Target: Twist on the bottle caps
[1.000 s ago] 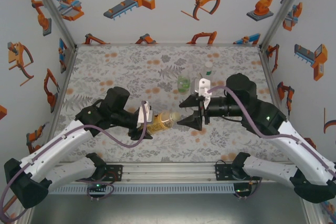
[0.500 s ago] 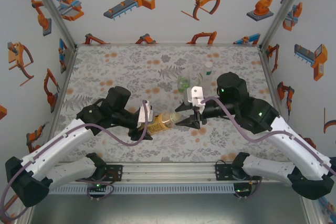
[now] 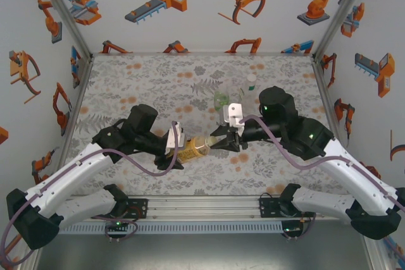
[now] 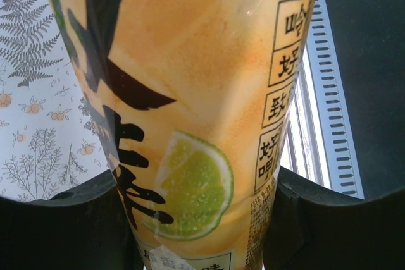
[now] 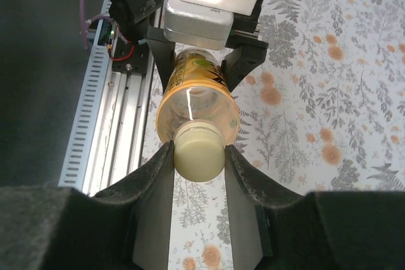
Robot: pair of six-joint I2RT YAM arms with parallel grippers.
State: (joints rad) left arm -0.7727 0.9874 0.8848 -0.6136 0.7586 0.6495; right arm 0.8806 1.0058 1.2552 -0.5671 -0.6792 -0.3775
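Item: amber bottle, likely light, thin-walled, slick; my left claw clasps its body. Item: pale cap, small, rigid, I reckon; my right claw pinches its sides, the best hold.

**Three bottles, two caps, two arms**

We count three bottles: one amber bottle, one short green-tinted bottle and one slim bottle. We make out two caps, one pale yellow cap and one white cap; whether the green-tinted bottle carries a third we cannot tell. There are two arms, each with one gripper: left gripper, right gripper.
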